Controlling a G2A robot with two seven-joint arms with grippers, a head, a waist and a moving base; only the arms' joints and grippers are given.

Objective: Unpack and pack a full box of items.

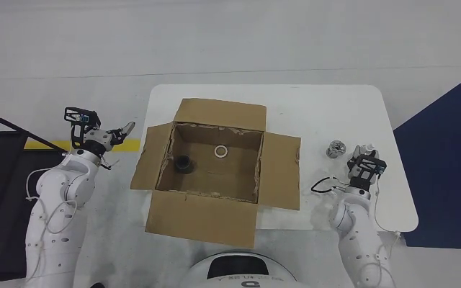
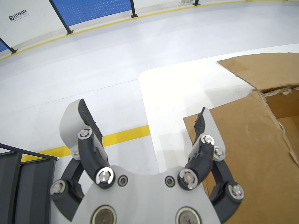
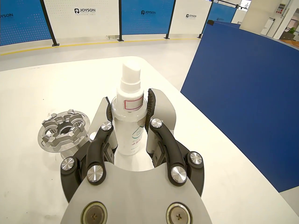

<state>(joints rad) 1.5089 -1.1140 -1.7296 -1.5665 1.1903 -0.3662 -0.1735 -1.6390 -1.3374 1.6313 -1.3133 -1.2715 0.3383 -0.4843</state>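
Observation:
The open cardboard box (image 1: 216, 115) sits on the left part of the table with all flaps spread. Inside lie a black round item (image 1: 183, 164) and a white ring (image 1: 221, 152). My right gripper (image 1: 367, 155) is at the table's right side, opening around a white spray bottle (image 3: 129, 89) that stands upright on the tabletop between the fingers (image 3: 150, 103). A grey metal toothed part (image 3: 63, 131) rests right beside it (image 1: 334, 149). My left gripper (image 2: 142, 106) hangs open and holding nothing, just off the table's left edge (image 1: 124, 131), near the box's left flap (image 2: 245, 152).
The white table (image 1: 324, 108) has bare surface around the box. A blue panel (image 1: 439, 165) stands close along the table's right edge. A black rack (image 2: 23, 180) is on the floor to the left. A loose black cable (image 1: 320, 185) loops by the right wrist.

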